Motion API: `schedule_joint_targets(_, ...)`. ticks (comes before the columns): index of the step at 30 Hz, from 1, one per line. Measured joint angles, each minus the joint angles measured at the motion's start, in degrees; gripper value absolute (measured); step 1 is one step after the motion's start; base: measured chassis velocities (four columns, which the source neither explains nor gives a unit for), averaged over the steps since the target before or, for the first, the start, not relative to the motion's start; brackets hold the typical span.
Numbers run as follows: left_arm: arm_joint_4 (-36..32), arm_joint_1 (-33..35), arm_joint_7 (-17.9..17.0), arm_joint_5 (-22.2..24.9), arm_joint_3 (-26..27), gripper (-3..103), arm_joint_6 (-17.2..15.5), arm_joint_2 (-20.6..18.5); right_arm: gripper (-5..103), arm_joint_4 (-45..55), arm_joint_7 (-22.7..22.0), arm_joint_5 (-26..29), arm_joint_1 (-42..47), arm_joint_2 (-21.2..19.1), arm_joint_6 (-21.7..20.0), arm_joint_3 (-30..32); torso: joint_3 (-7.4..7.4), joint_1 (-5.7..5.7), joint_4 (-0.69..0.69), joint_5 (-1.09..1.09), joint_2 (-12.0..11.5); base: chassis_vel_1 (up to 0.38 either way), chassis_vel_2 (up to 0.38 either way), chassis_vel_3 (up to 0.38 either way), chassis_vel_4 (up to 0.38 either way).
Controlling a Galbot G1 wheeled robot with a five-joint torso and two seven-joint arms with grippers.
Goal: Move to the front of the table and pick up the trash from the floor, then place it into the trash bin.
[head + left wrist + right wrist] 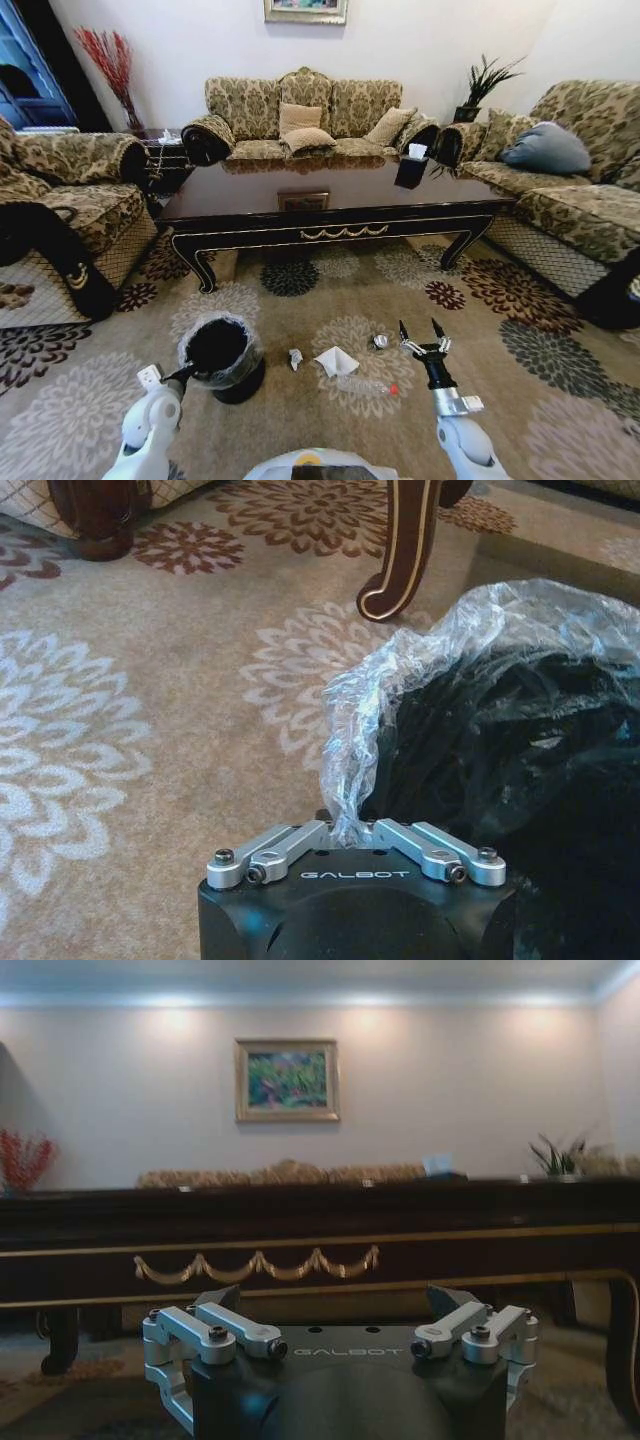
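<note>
Surface: the long dark wooden surface (330, 200) is being seen straight ahead across the patterned carpet (90, 400), with sofas around it; its gold scroll ornament (258, 1263) is being shown close in the right wrist view.
Trash bin: the black trash bin (220, 352) is standing on the carpet at the robot's front left, its translucent bag (420, 670) folded over the rim.
Left pincer: the left pincer (183, 374) is being held at the bin's near rim; in the left wrist view its fingers are being seen drawn together, pinching the edge of the bag.
Right pincer: the right pincer (421, 333) is being held low above the carpet at the front right, fingers spread wide, nothing between them.
Folded tissue: the white tissue (336, 361) is lying on the carpet between bin and right pincer.
Crumpled paper: the small white paper (296, 357) is lying just left of the tissue, near the bin.
Foil ball: the silvery ball (380, 341) is lying just left of the right pincer's tips.
Bottle: the clear bottle (368, 385) with red cap is lying on its side in front of the tissue, beside the right arm.
</note>
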State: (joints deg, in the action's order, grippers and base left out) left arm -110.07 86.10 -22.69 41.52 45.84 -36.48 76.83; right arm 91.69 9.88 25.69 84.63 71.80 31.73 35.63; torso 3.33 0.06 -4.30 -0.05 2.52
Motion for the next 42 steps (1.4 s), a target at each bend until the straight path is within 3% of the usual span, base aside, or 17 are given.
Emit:
schedule_joint_targets(7, -5.59, 3.78, 0.30, -0.27, 3.29, 2, -0.15, -1.28, 100, -4.97, -3.05, 3.02, -4.23, -2.03, -4.82, -5.20, 0.02, 0.01, 0.02, 0.02, -0.01, 0.000, 0.000, 0.000, 0.000)
schedule_joint_targets(17, -15.17, 8.96, 0.72, 1.68, 6.33, 2, -0.29, -0.48, 100, -12.69, -7.02, 7.29, -11.39, -0.64, -12.02, -14.53, 0.00, 0.01, 0.02, 0.04, -0.01, 0.000, 0.000, 0.000, 0.000)
schedule_joint_targets(23, -18.52, 10.63, 0.79, 2.25, 7.03, 2, -0.30, 0.18, 100, -20.21, -7.44, 5.95, -16.21, 0.98, -12.40, -16.13, 0.00, 0.01, 0.01, 0.05, -0.01, 0.000, 0.000, 0.000, 0.000)
schedule_joint_targets(30, -21.17, 12.63, 0.82, 2.58, 7.84, 2, -0.32, 0.71, 100, -32.64, -5.49, 3.63, -21.91, 2.41, -9.86, -15.89, 0.00, 0.01, 0.00, 0.05, -0.01, 0.000, 0.000, 0.000, 0.000)
schedule_joint_targets(32, -22.49, 13.36, 0.83, 3.30, 8.26, 2, -0.40, 0.88, 100, -37.92, -2.41, 0.89, -24.05, 3.13, -6.63, -14.89, 0.00, 0.01, 0.00, 0.05, -0.01, 0.000, 0.000, 0.000, 0.000)
schedule_joint_targets(33, -23.41, 13.83, 0.80, 3.99, 8.50, 2, -0.58, 0.97, 100, -42.11, 0.33, -3.52, -25.74, 3.70, -3.22, -13.24, 0.00, 0.01, 0.00, 0.06, -0.01, 0.000, 0.000, 0.000, 0.000)
schedule_joint_targets(34, -23.41, 13.83, 0.80, 3.99, 8.50, 2, -0.58, 0.97, 100, -42.11, 0.33, -3.52, -25.74, 3.70, -3.22, -13.24, 0.00, 0.01, 0.00, 0.06, -0.01, 0.000, 0.000, 0.000, 0.000)
schedule_joint_targets(36, -24.94, 14.81, 0.80, 4.83, 8.88, 2, -0.83, 1.29, 100, -48.74, 4.06, -9.66, -28.34, 4.47, 1.88, -11.24, 0.00, 0.01, 0.00, 0.03, -0.01, 0.000, 0.000, 0.000, 0.000)
schedule_joint_targets(42, -26.74, 16.90, 0.80, 4.59, 9.28, 2, -0.85, 2.34, 100, -57.88, 7.28, -9.47, -32.38, 5.67, 4.43, -10.53, 0.00, 0.00, 0.01, 0.04, -0.01, 0.000, 0.000, 0.000, 0.000)
